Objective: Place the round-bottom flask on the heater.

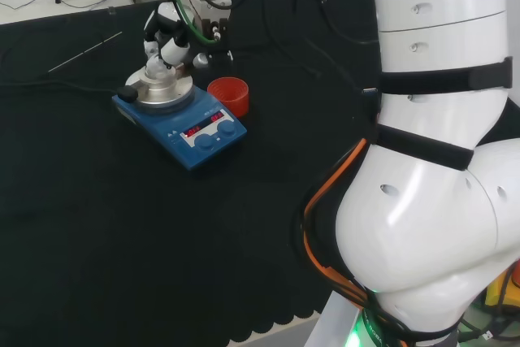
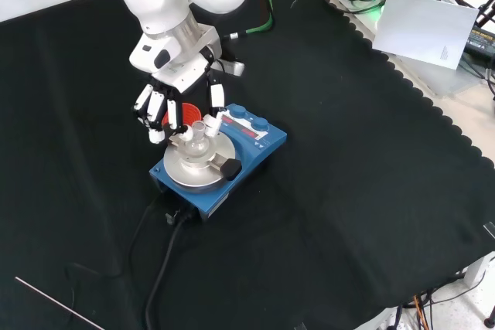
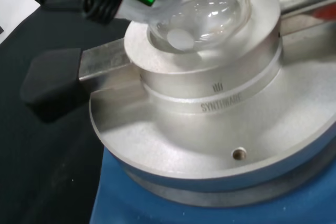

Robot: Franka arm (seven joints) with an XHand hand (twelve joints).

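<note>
- Robot hand (image 2: 179, 110): we log it poised over the heater, fingers pointing down and curled about the neck of the round-bottom flask (image 2: 195, 134); we judge the grip is kept so the glass stays upright while it settles.
- Round-bottom flask: clear glass. In the wrist view its bulb (image 3: 202, 17) sits in the hollow of the metal block (image 3: 210, 72); we cannot tell whether its full weight rests there yet. We judge the placing nearly done, release outstanding.
- Metal block: silvery, round, stepped, on the heater's top plate, a black knob (image 3: 50, 82) on a flat arm at its side; its hollow suits a round base, which would roll on a flat plate.
- Heater (image 2: 251, 144): blue body, dials facing the front view's upper right, cable trailing off toward the front view's bottom.
- Red cup (image 1: 228, 95): just beside the heater in the head view, apart from it.
- Arm: white links descend from the front view's top, wrist bent so the palm faces down.
- Thin rod (image 1: 85, 51): well apart, on the tabletop (image 2: 371, 214).
</note>
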